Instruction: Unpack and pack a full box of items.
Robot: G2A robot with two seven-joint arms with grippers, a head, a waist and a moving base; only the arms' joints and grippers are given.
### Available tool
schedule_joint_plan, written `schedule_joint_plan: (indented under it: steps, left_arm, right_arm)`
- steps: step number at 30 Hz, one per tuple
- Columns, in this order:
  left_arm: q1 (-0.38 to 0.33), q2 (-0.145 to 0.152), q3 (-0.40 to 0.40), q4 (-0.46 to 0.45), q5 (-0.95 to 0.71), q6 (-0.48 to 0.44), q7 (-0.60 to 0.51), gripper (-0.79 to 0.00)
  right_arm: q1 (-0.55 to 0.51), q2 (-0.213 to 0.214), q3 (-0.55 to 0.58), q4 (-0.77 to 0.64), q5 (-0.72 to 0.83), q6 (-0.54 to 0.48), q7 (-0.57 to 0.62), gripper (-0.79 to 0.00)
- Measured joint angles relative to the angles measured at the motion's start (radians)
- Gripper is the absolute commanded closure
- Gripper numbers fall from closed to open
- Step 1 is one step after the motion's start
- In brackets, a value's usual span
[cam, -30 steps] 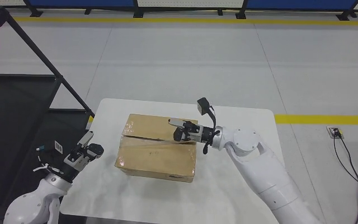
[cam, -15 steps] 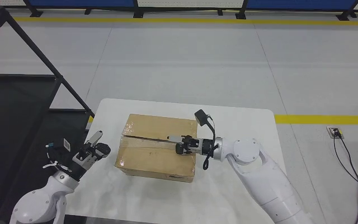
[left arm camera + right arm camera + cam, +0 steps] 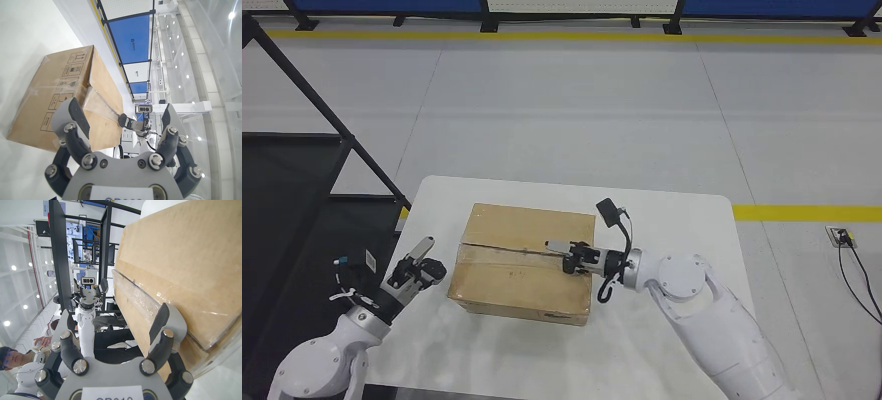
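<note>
Box (image 3: 527,262) closed, seam taped, on white worktop (image 3: 682,215); grey floor around. Right gripper (image 3: 560,252) spread wide over the seam, left gripper (image 3: 428,257) released beside the box.

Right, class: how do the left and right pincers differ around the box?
The right pincer is over the box top; the left pincer is beside its end. The right pincer has a finger at the taped seam; the left pincer touches nothing. Both are open and empty.
</note>
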State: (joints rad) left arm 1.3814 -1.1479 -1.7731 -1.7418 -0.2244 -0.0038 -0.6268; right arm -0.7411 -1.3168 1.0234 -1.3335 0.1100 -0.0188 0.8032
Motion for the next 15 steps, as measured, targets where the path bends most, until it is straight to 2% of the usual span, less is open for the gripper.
schedule_joint_plan:
  steps: [5,15]
  left_arm:
    - [-0.001,0.002,0.008,0.012,0.007,-0.003,0.007,-0.785]
    - [0.002,0.007,0.001,0.029,-0.016,-0.006,0.010,-0.785]
  right_arm:
    - [0.000,-0.005,-0.002,0.012,0.027,-0.006,-0.022,-0.785]
    - [0.059,-0.032,-0.064,0.075,0.037,0.061,-0.080,-0.785]
